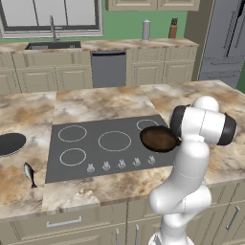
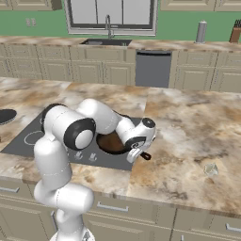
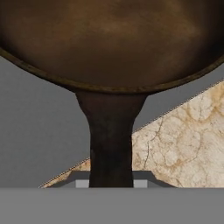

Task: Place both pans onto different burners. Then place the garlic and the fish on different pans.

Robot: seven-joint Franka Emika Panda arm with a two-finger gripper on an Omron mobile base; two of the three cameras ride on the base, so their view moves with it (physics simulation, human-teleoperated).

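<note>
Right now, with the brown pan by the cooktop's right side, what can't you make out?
- Gripper hold: the jaws show on both sides of the brown pan handle in hand view; grip unconfirmed.
- Burner under that pan: hidden in both base views.
- Black pan: cut by left base view's left edge.
- Small pale object on the counter: too small to identify.

It was a home kitchen: marble island with a cooktop (image 1: 110,143), sink (image 1: 52,46) under a window (image 1: 51,16), dishwasher (image 1: 108,68).

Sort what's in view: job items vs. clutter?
Job: brown pan on the cooktop, handle at the pincer; black pan; fish; burners.
Clutter: sink, silver canister, knife block.
</note>
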